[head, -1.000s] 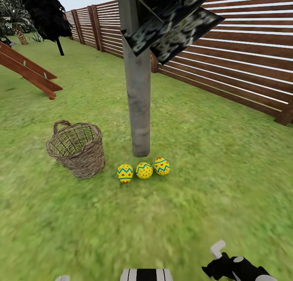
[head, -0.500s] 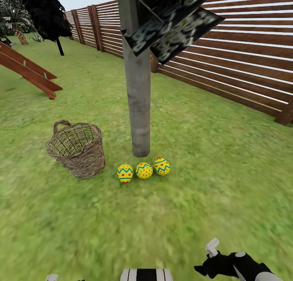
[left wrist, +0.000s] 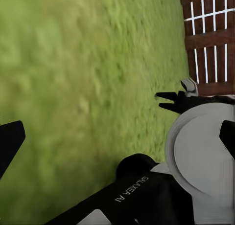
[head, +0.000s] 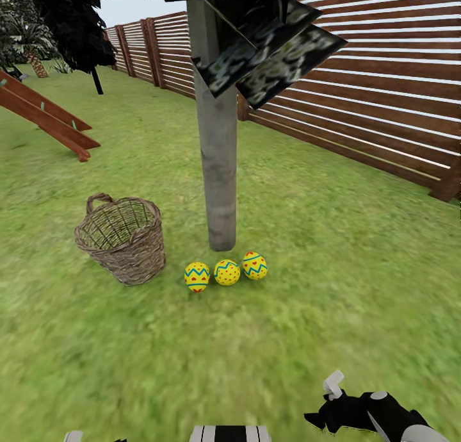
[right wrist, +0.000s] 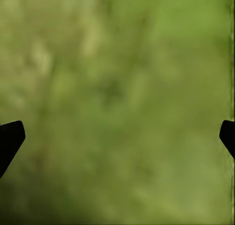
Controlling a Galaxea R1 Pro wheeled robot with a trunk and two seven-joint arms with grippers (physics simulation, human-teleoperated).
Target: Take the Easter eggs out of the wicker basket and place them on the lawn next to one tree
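At the foot of the pale grey tree trunk [head: 218,166], three yellow Easter eggs with blue zigzag bands are seen lined up on the lawn [head: 333,269] in the head view: the left egg [head: 196,277], the middle egg [head: 226,272] and the right egg [head: 254,265], each set just beside the next. The wicker basket [head: 121,237] is shown standing on the grass just left of the eggs, tilted slightly, its woven inside bare of eggs as far as can be seen. Dark angular leaf clusters [head: 269,51] are pictured overhead, and a brown slatted fence [head: 384,102] is seen enclosing the garden. Red-brown beams of a wooden play structure [head: 48,118] are visible at far left. The right claw [head: 323,403] is seen low in the head view, above bare grass; in the right wrist view its fingertips [right wrist: 11,139] are spread wide apart with nothing between them. The left claw [left wrist: 117,137] is likewise shown spread, nothing gripped, over the lawn.
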